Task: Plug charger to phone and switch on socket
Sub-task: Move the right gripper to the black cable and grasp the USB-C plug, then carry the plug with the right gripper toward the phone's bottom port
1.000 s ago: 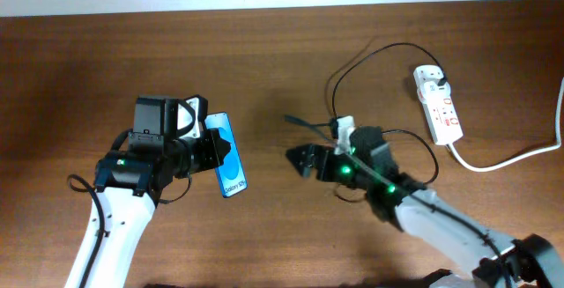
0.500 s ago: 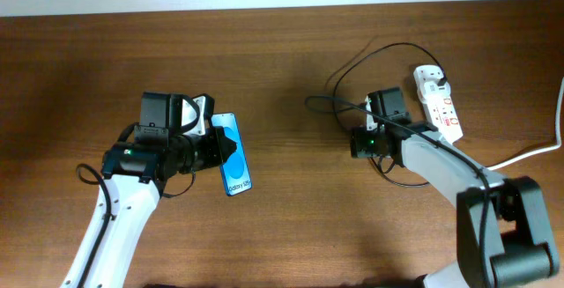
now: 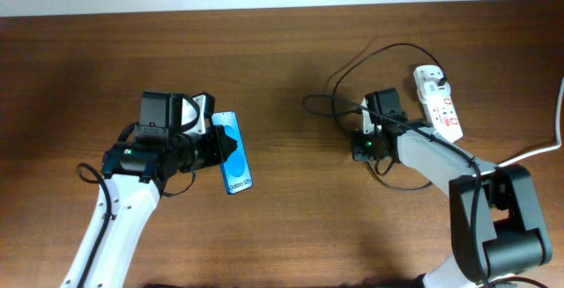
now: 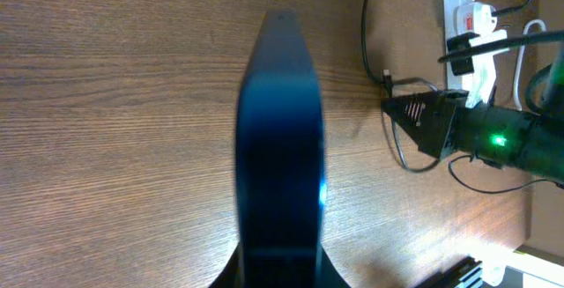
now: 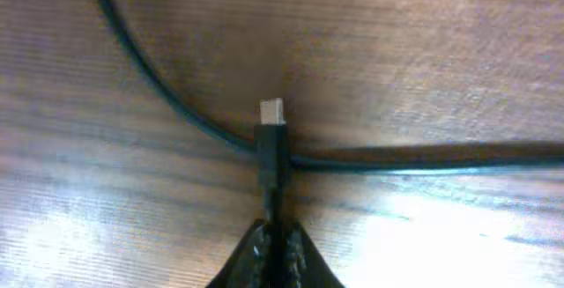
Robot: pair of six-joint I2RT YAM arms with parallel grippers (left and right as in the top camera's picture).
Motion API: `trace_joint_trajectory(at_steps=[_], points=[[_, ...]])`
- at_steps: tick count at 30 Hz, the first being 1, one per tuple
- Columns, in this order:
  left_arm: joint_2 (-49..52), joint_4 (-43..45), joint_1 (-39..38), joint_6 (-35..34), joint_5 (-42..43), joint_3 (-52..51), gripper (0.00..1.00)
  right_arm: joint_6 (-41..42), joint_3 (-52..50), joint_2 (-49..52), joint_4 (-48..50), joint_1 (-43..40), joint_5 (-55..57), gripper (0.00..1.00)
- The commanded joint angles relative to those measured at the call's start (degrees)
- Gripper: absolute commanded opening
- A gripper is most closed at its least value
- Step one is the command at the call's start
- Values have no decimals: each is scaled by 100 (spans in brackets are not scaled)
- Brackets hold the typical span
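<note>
The phone point(image 3: 234, 152), its blue screen lit, is held on edge above the table by my left gripper point(image 3: 211, 151), which is shut on it. In the left wrist view the phone point(image 4: 280, 147) stands edge-on, rising from the left gripper point(image 4: 280, 269). The charger's black cable point(image 3: 352, 63) loops across the table to a white adapter point(image 3: 429, 77) plugged into the socket point(image 3: 441, 107). My right gripper point(image 3: 360, 145) is shut on the cable's plug end. In the right wrist view the plug point(image 5: 272, 147) sticks out of the right gripper point(image 5: 273, 235), metal tip forward, just over the wood.
A thick white cord point(image 3: 515, 156) runs from the socket to the right edge. Another stretch of the black cable point(image 5: 159, 85) lies on the wood under the plug. The left wrist view shows the right gripper point(image 4: 419, 116) and socket point(image 4: 460, 6) far off.
My right arm swung right from the table's middle to the cable loop, and its jaws went from open to shut on the plug. The left arm with the phone shifted slightly.
</note>
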Motion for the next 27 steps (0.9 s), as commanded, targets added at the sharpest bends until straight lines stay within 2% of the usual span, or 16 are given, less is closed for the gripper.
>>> trace_joint_trajectory(at_steps=[1, 4, 7, 8, 10, 11, 14, 17, 18, 19, 23, 25, 27], points=[[-17, 35, 9, -59, 149, 22, 0, 37, 284, -15, -787, -20, -544, 8], [-17, 31, 9, -59, 280, 22, 0, -726, 391, -125, -1377, 120, -2142, 8], [-17, 31, 9, -59, 299, 22, 0, -1226, 380, -116, -1495, 623, -2197, 8], [-17, 28, 9, -59, 299, 22, 0, -1224, 380, -116, -1471, 835, -2015, 13], [-17, 31, 9, -59, 299, 22, 0, -1224, 380, -116, -1445, 1067, -1462, 40], [-17, 31, 9, -59, 299, 22, 0, -1222, 380, -116, -1416, 1069, -1397, 47], [-17, 28, 9, -59, 299, 22, 0, -1224, 380, -114, -1019, 1071, -1344, 58], [-17, 31, 11, -59, 299, 22, 0, -1399, 365, -109, -925, 1307, -1145, 59], [-17, 31, 11, -107, 299, 22, 0, -1394, 339, -98, -863, 1473, -708, 57], [-17, 33, 26, -439, 227, 22, 0, -1392, 284, -9, -798, 1733, -212, 49], [-17, 35, 31, -662, -98, 22, 0, -1353, 146, 90, -645, 1799, 28, 37], [-17, 11, 92, -1071, -704, 22, 0, -1351, -31, 92, -627, 1799, 240, 37], [-17, -13, 435, -1110, -754, 22, 0, -1351, -101, 92, -549, 1799, 240, 33]])
